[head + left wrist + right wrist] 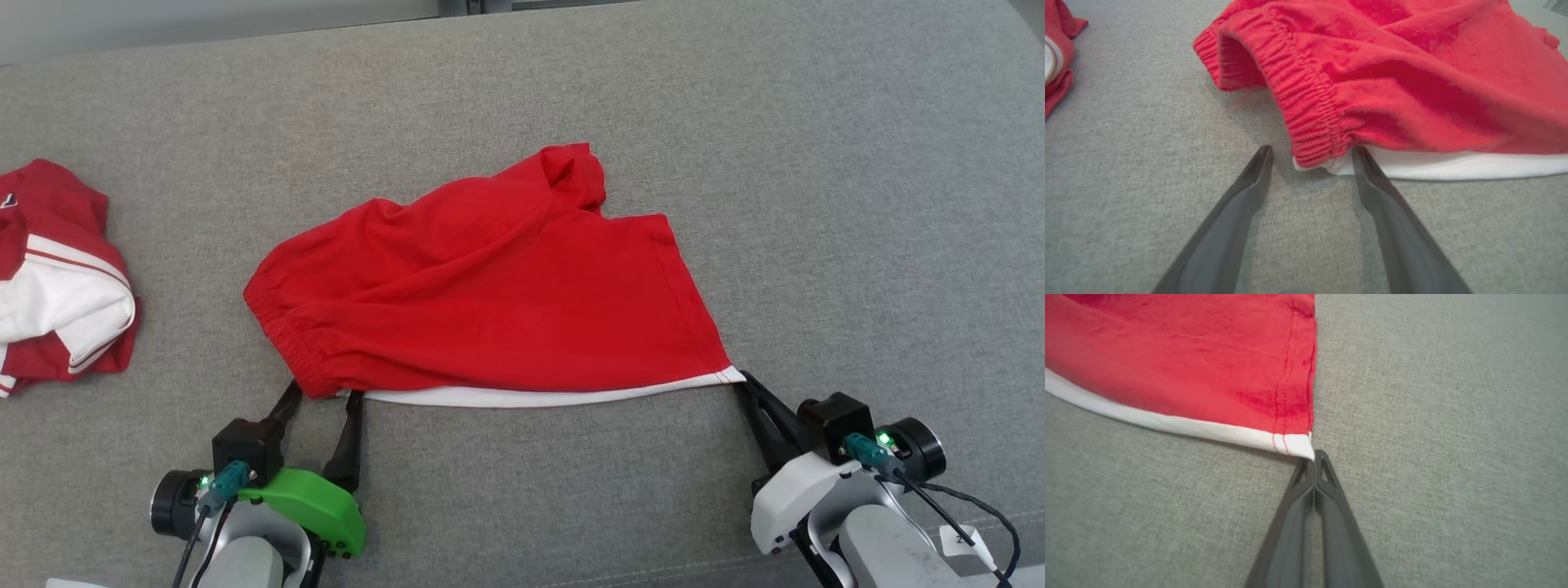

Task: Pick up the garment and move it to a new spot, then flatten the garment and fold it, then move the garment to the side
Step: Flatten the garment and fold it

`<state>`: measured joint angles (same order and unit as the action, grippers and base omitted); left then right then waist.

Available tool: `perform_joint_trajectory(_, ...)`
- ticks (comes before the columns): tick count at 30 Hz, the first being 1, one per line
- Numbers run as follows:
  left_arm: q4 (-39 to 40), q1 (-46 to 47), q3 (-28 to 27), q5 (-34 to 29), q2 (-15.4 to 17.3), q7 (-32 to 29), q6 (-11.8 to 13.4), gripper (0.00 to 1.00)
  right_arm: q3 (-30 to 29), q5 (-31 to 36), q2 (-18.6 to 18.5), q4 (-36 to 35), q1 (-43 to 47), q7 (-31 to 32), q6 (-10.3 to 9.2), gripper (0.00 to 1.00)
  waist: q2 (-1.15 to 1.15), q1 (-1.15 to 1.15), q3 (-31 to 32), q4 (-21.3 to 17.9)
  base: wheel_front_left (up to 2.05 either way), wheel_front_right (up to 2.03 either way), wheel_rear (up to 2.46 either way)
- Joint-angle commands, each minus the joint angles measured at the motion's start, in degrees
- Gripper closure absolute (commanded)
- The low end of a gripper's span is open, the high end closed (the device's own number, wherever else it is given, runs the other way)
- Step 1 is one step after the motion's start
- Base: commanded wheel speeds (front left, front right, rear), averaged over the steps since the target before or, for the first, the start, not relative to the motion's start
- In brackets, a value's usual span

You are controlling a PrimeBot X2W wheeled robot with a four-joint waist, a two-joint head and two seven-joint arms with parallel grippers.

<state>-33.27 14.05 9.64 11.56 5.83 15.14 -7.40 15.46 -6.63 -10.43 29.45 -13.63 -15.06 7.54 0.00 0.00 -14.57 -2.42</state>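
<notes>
Plainly the flattening step is in hand. The red shorts (506, 302) lie in the middle of the grey cushion (857, 204), rumpled, with one leg bunched up at the far side. The left gripper (325, 390) stands wide open, its fingers on either side of the near corner of the waistband (1310, 122) and not closed on it. The right gripper (744, 380) is shut, its tips touching the near corner of the white trim (1290, 443); the cloth is pinched there.

To do this well, I judge the left gripper should close low on the waistband corner, taking both layers. Then both grippers should draw apart along the near edge, so the trim goes taut and the folds run out.

There is plenty of bare cushion to the right and beyond the shorts. On the left a second red and white garment (57, 278) lies well apart, at that side of the head view, so a pull that way has less room.
</notes>
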Motion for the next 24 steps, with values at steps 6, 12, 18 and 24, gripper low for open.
perform_joint_trajectory(6, 0.2, 0.6, 3.1, 1.0, 1.1, 0.0, -0.1, 1.00, -0.5, -0.1, 0.1, -0.1, -0.8, -0.2, -0.10, 1.00, 0.00, 0.00, 0.1, -0.1, 0.00, 0.00, 0.00)
perform_joint_trajectory(12, -0.6, -2.1, 6.4, 2.5, 2.0, 0.0, -0.1, 1.00, -2.1, -0.4, 0.9, 0.5, 1.0, -0.2, -0.10, 1.00, 0.00, 0.00, 3.9, 1.1, 0.00, 0.00, 0.00)
perform_joint_trajectory(18, 2.8, -4.2, 8.7, 3.8, 4.2, 0.0, -0.1, 1.00, -4.6, -1.2, 1.8, -0.5, 2.4, -0.2, -0.10, 1.00, 0.00, 0.00, 8.5, 2.7, 0.00, 0.00, 0.00)
perform_joint_trajectory(24, 6.6, 2.2, 16.6, 5.1, 10.6, 0.0, 0.0, 1.00, -5.9, -2.0, 0.2, -3.8, -2.7, -0.2, -0.10, 1.00, 0.00, 0.00, 8.7, 3.7, 0.00, 0.00, 0.00)
